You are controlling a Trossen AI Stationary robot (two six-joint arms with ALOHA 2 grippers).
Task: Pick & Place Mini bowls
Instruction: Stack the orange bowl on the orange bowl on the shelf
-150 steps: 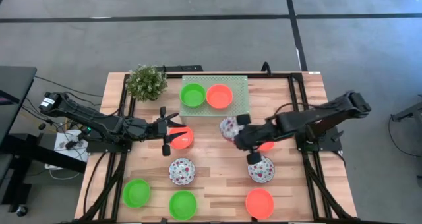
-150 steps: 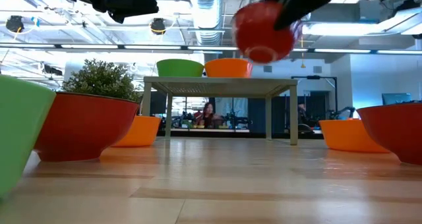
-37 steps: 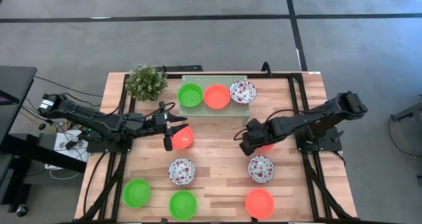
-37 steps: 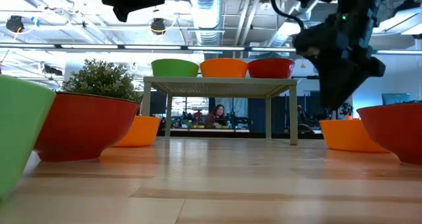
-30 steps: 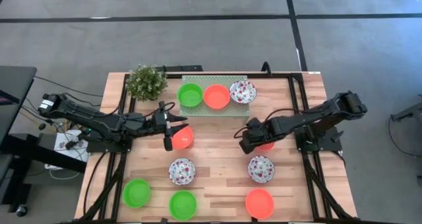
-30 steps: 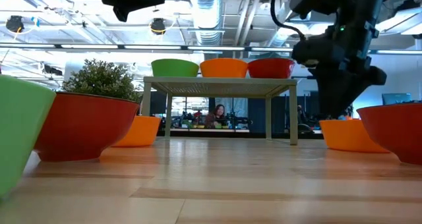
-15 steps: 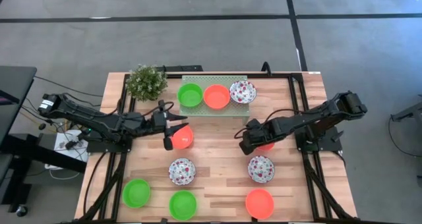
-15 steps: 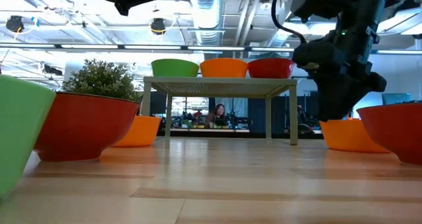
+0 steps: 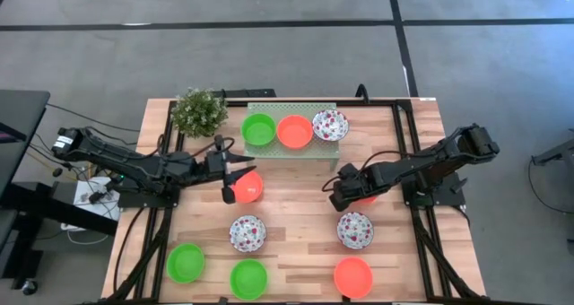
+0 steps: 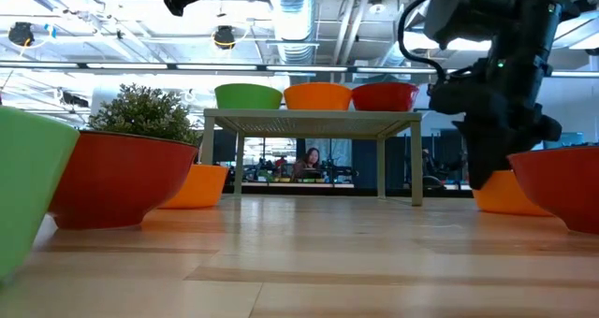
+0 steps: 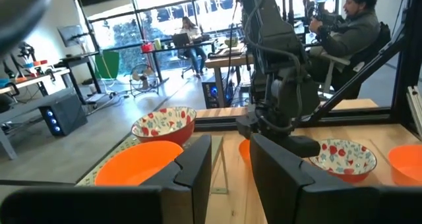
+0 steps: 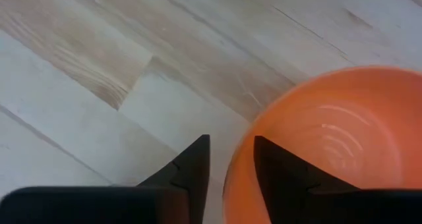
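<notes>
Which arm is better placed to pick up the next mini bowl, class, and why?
Probably the right. Its right pincer is low over an orange bowl, fingers straddling the rim in the right wrist view. The left pincer hovers high beside another orange bowl, not on it.

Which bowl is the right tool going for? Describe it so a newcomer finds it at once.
Start at the pale green stand at the table's far edge. Go toward the right arm: under the right tool sits an orange bowl. Its nearest neighbour is a floral bowl; this one is plain orange and mostly arm-covered.
</notes>
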